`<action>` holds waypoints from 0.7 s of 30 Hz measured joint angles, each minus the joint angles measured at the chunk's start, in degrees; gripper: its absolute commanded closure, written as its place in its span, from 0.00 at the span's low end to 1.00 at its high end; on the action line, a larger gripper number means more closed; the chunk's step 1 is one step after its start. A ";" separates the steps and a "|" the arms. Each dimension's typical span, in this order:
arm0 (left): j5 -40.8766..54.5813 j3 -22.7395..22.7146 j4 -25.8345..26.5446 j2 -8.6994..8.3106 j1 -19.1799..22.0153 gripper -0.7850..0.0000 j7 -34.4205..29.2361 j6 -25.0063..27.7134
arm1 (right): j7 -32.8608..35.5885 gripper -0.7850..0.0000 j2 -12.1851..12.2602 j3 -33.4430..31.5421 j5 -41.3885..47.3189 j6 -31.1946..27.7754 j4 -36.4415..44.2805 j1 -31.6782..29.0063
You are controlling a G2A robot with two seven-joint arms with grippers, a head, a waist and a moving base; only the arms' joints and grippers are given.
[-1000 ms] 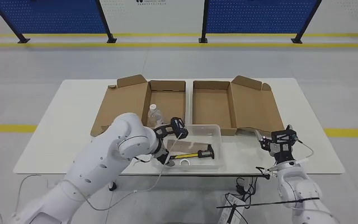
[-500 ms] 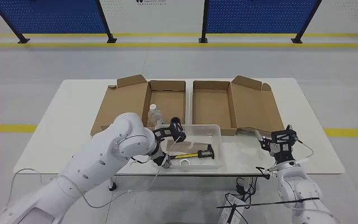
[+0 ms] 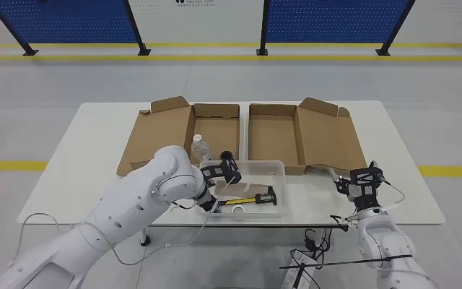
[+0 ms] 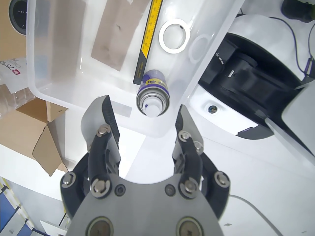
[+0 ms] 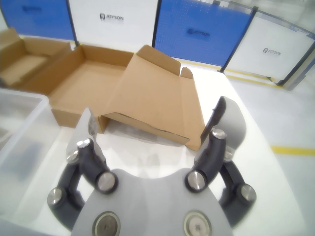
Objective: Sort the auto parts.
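Near the tabletop's front edge, a clear plastic bin holds the parts. A spray can sits in the bin's near left corner, close against the wall. Its valve end faces the left jaws, so its long axis runs almost straight along the wrist camera's line of sight. The left arm bends over that corner, and the left jaws stand wide apart on either side of the can's top, short of touching it. Just beyond the can lies a yellow ruler, its dark tip meeting the can's far end and its length running along the bin floor. A white ring lies beside it, and a brown sheet on its other side. Off to the right, the right arm sits high over the tabletop's right side, the right jaws apart and holding nothing. They point toward the flap of the right cardboard box. Farther back the left cardboard box lies open, with a water bottle at its near edge.
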State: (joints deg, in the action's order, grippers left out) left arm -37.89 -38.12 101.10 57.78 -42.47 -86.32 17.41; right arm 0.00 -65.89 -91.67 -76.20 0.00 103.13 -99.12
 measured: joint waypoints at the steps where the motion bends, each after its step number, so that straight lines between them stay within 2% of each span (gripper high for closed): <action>1: -0.02 0.15 -0.20 0.07 0.11 0.34 0.08 0.02 | 0.00 0.00 0.00 0.00 0.00 0.00 0.00 0.00; 7: 0.30 1.13 -1.41 0.51 0.78 0.35 -0.01 0.54 | 0.00 0.00 0.00 0.00 0.00 0.00 0.00 0.00; 15: 0.65 2.29 -3.19 1.08 1.60 0.41 0.34 0.86 | 0.00 0.00 0.00 0.00 0.00 0.00 0.00 0.00; 21: 0.97 3.25 -4.29 1.43 2.12 0.38 0.26 0.81 | 0.00 0.00 0.00 0.00 0.00 0.00 0.00 0.00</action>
State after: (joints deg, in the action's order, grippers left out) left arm -36.92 -34.87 96.81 59.21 -40.34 -86.05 18.23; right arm 0.00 -65.89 -91.67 -76.20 0.00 103.13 -99.12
